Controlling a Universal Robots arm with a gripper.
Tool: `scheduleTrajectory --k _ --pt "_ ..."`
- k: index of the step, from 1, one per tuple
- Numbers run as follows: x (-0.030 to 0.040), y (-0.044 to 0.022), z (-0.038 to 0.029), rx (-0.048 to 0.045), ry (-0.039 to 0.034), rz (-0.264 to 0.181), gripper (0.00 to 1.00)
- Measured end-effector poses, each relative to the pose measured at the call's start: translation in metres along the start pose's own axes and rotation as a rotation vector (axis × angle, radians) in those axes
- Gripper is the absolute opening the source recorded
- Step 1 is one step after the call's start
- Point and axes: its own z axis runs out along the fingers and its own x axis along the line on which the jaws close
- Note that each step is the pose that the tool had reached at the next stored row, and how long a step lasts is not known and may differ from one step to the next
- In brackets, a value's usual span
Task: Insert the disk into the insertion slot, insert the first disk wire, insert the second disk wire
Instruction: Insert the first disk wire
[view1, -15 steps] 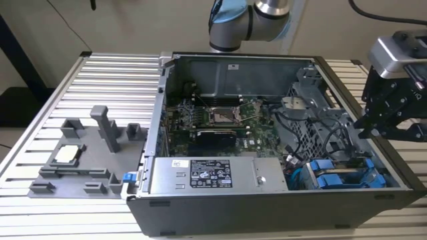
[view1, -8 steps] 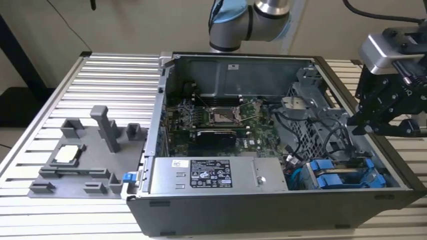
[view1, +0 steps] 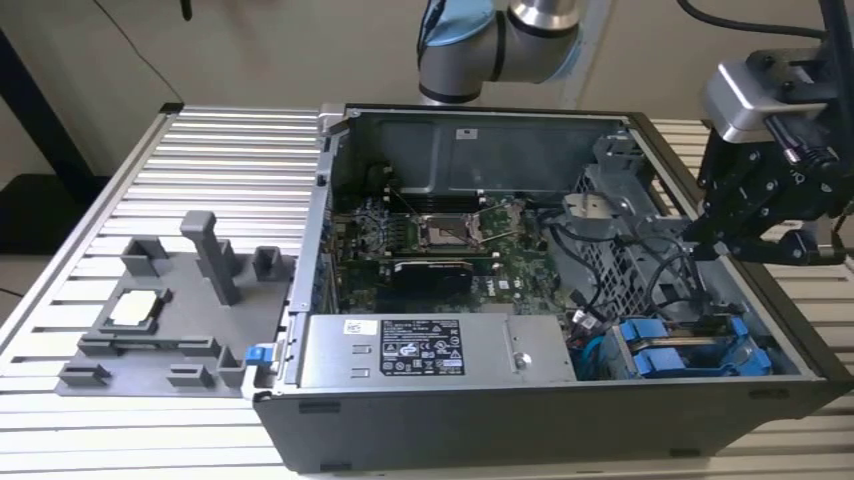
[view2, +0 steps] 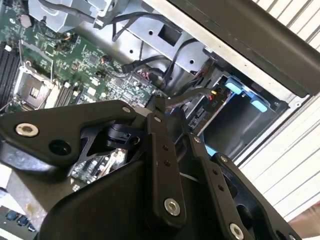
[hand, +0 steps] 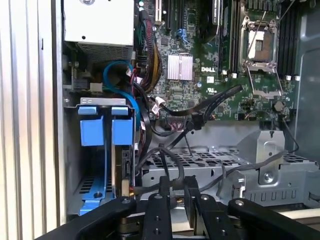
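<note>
Gripper (hand: 177, 184): part open, near black wire (hand: 177, 170).
Surface: ribbed alu. table (view1: 214, 150), below gripper; carries open PC case (view1: 534, 430).
Insertion slot (hand: 95, 170): near gripper.

Exterior view overlooks the case (view1: 534, 420); wrist views look closely inside.

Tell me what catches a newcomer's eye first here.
An open computer case sits on the slatted table, motherboard exposed. Two bright blue drive carriers stand out in its corner at the exterior view's lower right. The black end effector hangs above that side's edge.
</note>
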Motion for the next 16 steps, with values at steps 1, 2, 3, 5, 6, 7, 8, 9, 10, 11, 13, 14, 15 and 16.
scheduleTrajectory --k 1,2,3,5,6,7,8,9,10,11,13,14,15,16 --pt "0.0 0.0013 0.0 -0.0005 -0.0146 -0.003 0.27" --pt "0.0 0.0028 0.0 -0.0011 -0.0226 -0.006 0.27" --pt "-0.0002 0.0046 0.0 -0.0019 -0.0245 -0.01 0.27" --pt "-0.0001 0.0079 0.0 -0.004 -0.025 -0.019 0.27" --pt "-0.0001 0.0092 0.0001 -0.0056 -0.0252 -0.025 0.27" --pt "-0.0001 0.0102 0.0002 -0.0075 -0.0255 -0.033 0.27" --pt "0.0 0.0113 0.0004 -0.0097 -0.0269 -0.043 0.27" --pt "0.0 0.0123 0.0006 -0.0118 -0.0292 -0.052 0.27" --pt "0.0 0.0135 0.0008 -0.0139 -0.0313 -0.061 0.27" --pt "0.0001 0.0148 0.0012 -0.0153 -0.0328 -0.067 0.27" --pt "0.0001 0.0181 0.0015 -0.018 -0.034 -0.078 0.27" --pt "0.0001 0.02 0.0015 -0.0191 -0.034 -0.083 0.27" --pt "0.0001 0.0222 0.0016 -0.02 -0.0342 -0.087 0.27" --pt "0.0001 0.0248 0.0017 -0.0207 -0.0344 -0.09 0.27"
